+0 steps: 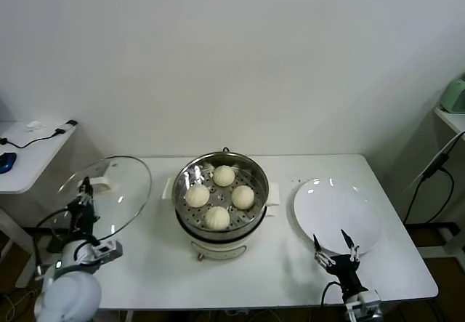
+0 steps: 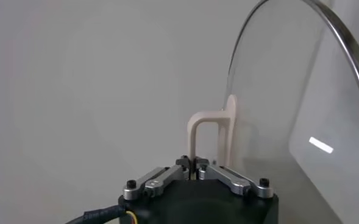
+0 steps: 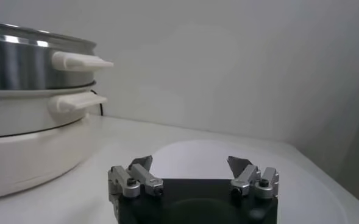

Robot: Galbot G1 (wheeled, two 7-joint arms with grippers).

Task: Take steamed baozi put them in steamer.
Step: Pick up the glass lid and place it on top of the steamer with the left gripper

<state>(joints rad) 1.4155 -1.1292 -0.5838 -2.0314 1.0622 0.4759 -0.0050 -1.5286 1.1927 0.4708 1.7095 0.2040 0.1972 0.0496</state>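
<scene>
At nine o'clock of the steamer (image 1: 221, 198), my left gripper (image 2: 193, 164) pinches the lid (image 1: 109, 195) handle; a slip drops it, while the right gripper (image 1: 336, 253) gapes empty.

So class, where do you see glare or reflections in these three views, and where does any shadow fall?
Head view: ceiling lights reflect on the plate and the lid; soft shadow beneath the steamer. Left wrist view: a bright bar of glare on the lid glass. Right wrist view: highlights streak the steamer's steel wall.
</scene>
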